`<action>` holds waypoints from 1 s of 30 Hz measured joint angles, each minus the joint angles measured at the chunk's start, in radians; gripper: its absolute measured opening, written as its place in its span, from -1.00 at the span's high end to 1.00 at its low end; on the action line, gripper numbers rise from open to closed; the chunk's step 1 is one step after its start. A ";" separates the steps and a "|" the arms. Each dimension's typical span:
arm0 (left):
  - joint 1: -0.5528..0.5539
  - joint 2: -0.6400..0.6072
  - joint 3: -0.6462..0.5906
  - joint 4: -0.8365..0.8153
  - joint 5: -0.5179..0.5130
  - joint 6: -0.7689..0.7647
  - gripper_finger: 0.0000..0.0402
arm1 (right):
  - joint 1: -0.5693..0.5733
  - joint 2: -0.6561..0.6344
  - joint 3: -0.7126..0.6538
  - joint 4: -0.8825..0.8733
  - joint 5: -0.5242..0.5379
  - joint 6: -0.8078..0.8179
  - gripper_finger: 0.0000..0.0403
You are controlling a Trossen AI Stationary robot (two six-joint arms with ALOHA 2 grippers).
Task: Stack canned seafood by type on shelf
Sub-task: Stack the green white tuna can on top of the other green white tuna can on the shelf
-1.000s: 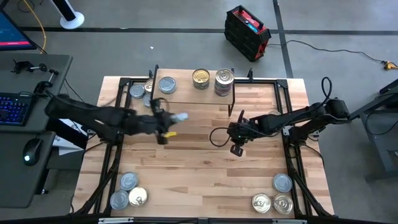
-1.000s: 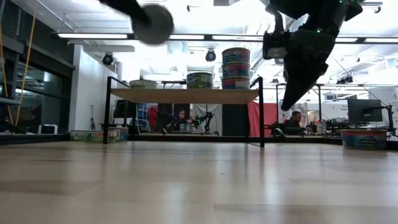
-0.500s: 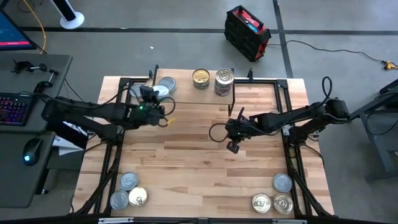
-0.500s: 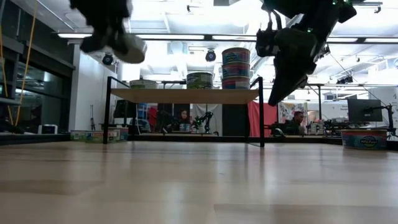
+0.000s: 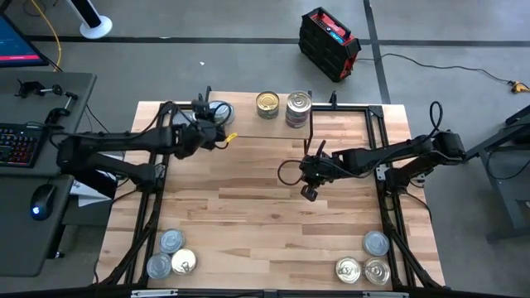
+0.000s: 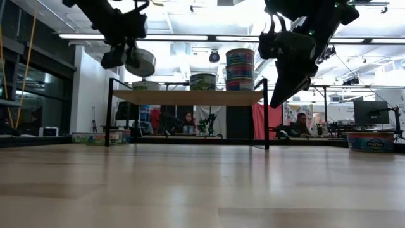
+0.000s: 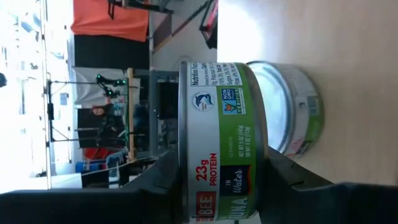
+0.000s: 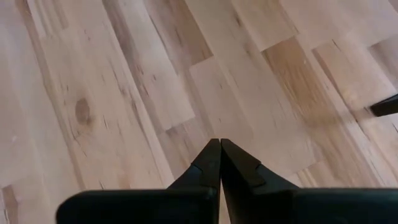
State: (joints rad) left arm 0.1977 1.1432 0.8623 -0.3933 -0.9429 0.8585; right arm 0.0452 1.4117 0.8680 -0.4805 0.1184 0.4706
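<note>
Tins (image 5: 286,107) on shelf (image 5: 265,126), others below

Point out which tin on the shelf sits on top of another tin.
The top tin of the stack at the shelf's right end; the other tins there stand alone.

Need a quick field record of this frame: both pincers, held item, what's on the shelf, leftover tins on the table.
left pincer: shut on a green-label tin, above the shelf's left end
right pincer: shut, empty, over mid-table
shelf: silver-lid tin at left, gold-lid tin in the middle, stack of tins at right
table: three tins at near-left corner, three more tins at near-right corner
</note>
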 joint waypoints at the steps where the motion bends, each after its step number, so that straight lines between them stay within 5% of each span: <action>1: 0.009 0.005 0.000 0.003 0.011 -0.001 0.38 | 0.000 0.000 0.000 0.000 0.000 0.000 1.00; 9: 0.050 0.060 0.000 0.002 0.117 0.012 0.05 | 0.000 0.000 0.000 0.000 0.000 0.000 1.00; 18: 0.059 0.088 0.029 -0.005 0.102 -0.011 0.02 | 0.000 0.000 0.000 0.001 -0.003 0.000 1.00; 30: 0.131 0.088 0.109 -0.185 0.266 -0.150 0.02 | 0.000 0.000 0.000 0.000 -0.003 -0.003 1.00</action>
State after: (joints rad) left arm 0.3291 1.2312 0.9714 -0.5779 -0.6774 0.7087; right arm 0.0456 1.4117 0.8680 -0.4801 0.1150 0.4671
